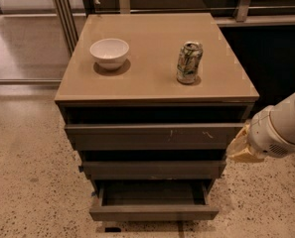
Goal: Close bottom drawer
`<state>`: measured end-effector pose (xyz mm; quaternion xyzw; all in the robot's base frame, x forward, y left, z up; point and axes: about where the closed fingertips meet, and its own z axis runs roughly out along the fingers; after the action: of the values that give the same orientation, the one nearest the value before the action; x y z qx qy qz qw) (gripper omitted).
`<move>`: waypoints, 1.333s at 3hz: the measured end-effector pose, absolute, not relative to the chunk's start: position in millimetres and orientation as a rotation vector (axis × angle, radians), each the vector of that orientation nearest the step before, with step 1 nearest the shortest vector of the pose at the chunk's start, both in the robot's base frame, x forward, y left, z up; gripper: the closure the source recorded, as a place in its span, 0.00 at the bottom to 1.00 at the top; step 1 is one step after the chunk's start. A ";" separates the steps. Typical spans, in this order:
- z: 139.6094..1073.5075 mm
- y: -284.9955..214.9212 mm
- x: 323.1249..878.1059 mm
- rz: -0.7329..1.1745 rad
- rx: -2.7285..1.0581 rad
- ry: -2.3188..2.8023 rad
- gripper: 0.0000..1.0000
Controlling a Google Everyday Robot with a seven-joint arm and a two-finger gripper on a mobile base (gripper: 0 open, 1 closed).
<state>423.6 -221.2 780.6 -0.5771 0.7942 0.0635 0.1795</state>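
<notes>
The bottom drawer [154, 212] is the narrowest of three grey-brown drawers in a low cabinet. It stands pulled out, its plain flat front towards me and its shallow dark tray showing. My gripper [240, 150] hangs at the right of the cabinet, level with the gap between the top drawer [152, 135] and the middle drawer [154, 169], above and to the right of the bottom drawer. It touches no drawer. The white arm behind it hides much of it.
On the tan cabinet top [152, 78] stand a white bowl [109, 52] at the left and a drink can [189, 62] at the right. The top drawer bears white scratch marks. Speckled floor [33, 192] surrounds the cabinet; metal rails [62, 14] run at the back left.
</notes>
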 end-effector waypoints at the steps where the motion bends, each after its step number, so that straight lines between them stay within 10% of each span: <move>1: 759.2 -223.4 428.2 0.123 -1.621 2.233 1.00; 4: 523.9 -245.7 497.7 0.159 -1.538 2.192 1.00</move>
<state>497.7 -245.7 523.9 -0.5583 0.7958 0.0577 0.2274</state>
